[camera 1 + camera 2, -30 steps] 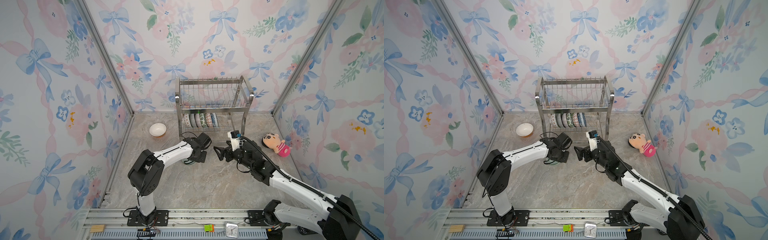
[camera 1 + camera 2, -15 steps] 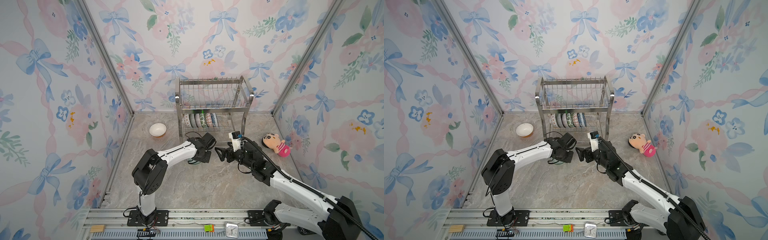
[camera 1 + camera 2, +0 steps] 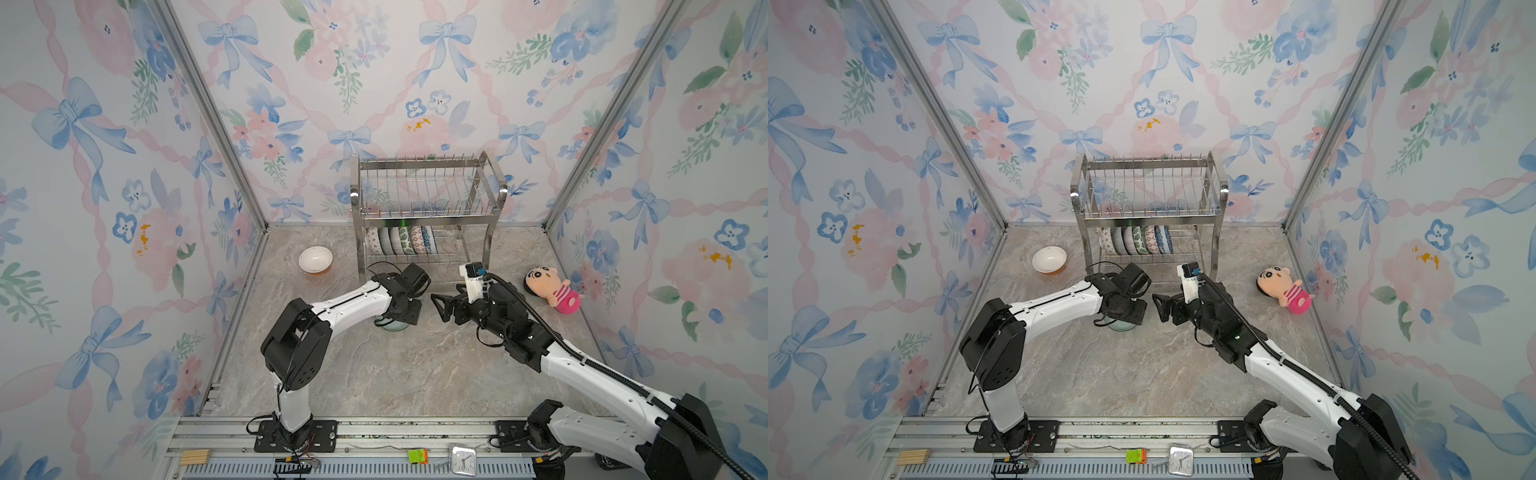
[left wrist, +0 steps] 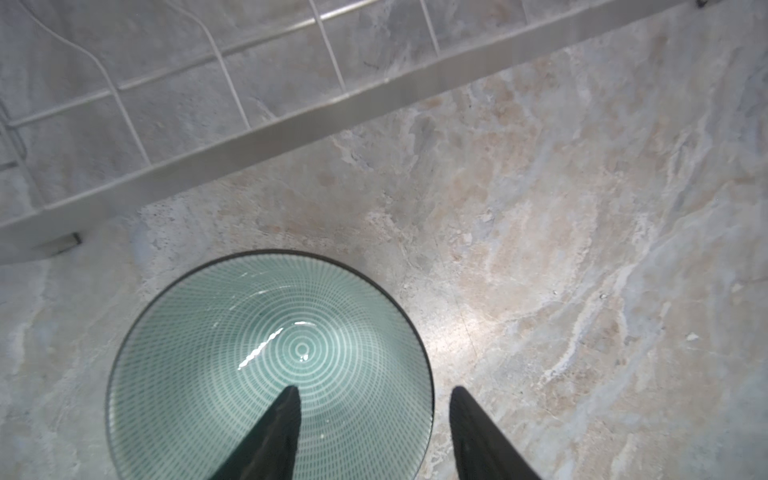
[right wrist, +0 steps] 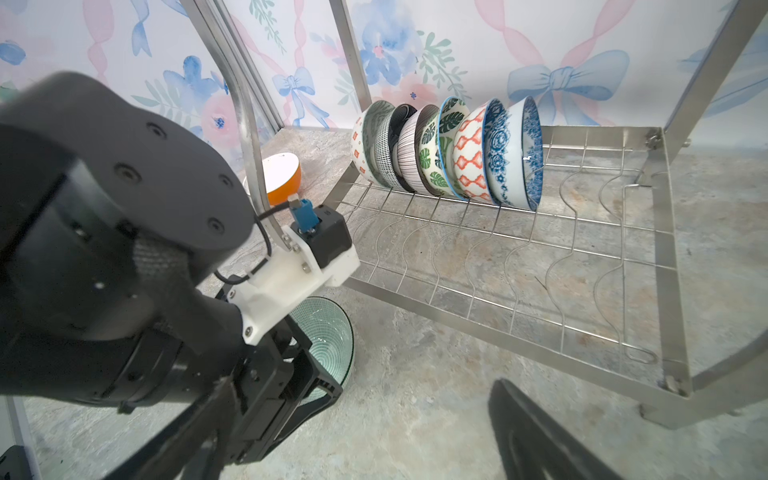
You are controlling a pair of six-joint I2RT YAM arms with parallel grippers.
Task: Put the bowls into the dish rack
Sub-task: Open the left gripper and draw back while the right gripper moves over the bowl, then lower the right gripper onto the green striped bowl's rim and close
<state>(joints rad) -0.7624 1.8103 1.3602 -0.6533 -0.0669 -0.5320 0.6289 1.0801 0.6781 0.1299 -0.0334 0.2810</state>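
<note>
Six bowls [image 5: 449, 153] stand on edge in a tight row in the lower tier of the rack [image 3: 430, 215], which sits at the middle of the desk's [image 3: 415, 374] far edge. They fill the slots toward the left edge; the wire slots beside the blue floral one are free. No bowl shows in the upper tier.

Two bowls wait on the desk. The green bowl [image 4: 270, 365] sits upright just in front of the rack's lower rail. The orange bowl [image 3: 315, 259] is upright toward the far left corner, beside the rack.

The left gripper [image 4: 374, 390] hangs over the green bowl with its jaws apart. One finger is inside the bowl and one outside, so the rim lies between them unclamped. The right gripper [image 3: 439, 306] hovers nearby, jaws wide apart and holding nothing.

The green bowl looks like the step in hand. The next move calls for closing on that rim, lifting, tipping the bowl on edge and feeding it into the free slot without knocking the row. A doll [image 3: 548, 289] lies near the right edge.
</note>
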